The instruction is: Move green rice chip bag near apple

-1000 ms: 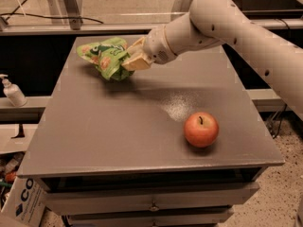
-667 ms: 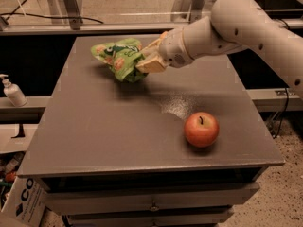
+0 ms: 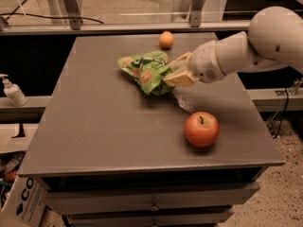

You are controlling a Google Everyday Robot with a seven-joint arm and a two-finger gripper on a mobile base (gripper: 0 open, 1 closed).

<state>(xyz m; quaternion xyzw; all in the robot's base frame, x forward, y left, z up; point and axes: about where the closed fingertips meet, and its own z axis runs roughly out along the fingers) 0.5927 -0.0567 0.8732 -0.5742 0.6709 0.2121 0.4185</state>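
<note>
— While the green rice chip bag (image 3: 146, 71) hangs over the table's (image 3: 94, 126) middle, where's the gripper (image 3: 176, 76)?
— Clamped on the bag's right end, right of centre. The apple (image 3: 201, 129) sits near the front right corner.
— So how to finish well?
— Carry it low toward that corner, set it just beside the apple without nudging it, since apples roll; then release.

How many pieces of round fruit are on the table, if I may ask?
2. The apple sits front right; a smaller orange fruit lies at the back edge. The gripper, holding the green rice chip bag, is between them.
</note>
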